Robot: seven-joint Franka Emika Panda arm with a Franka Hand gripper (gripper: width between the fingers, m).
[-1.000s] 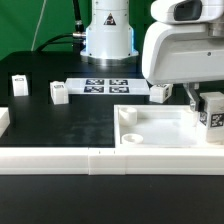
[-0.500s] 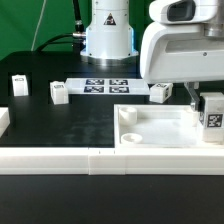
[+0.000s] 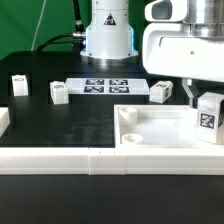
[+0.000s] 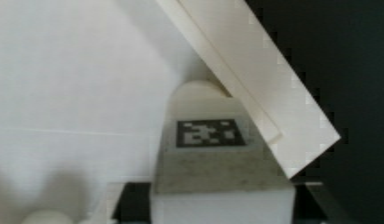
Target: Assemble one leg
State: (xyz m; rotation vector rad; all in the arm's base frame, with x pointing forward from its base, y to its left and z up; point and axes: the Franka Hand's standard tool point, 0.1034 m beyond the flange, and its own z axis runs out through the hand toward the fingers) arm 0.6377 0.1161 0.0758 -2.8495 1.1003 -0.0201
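Far off the gripper's side toward the exterior view's left, two spare legs sit loose on the black table. Closer in, the marker board lies flat, with a third spare leg just beside it. Below the gripper lies the large white panel. The gripper is clamped on the leg, tag facing out, held at the panel's corner on the exterior view's right; wrist view shows the leg against the panel edge. Whether it's seated in a corner hole can't be told. Judged: leg picked and brought over, how far insertion and screwing have got unclear.
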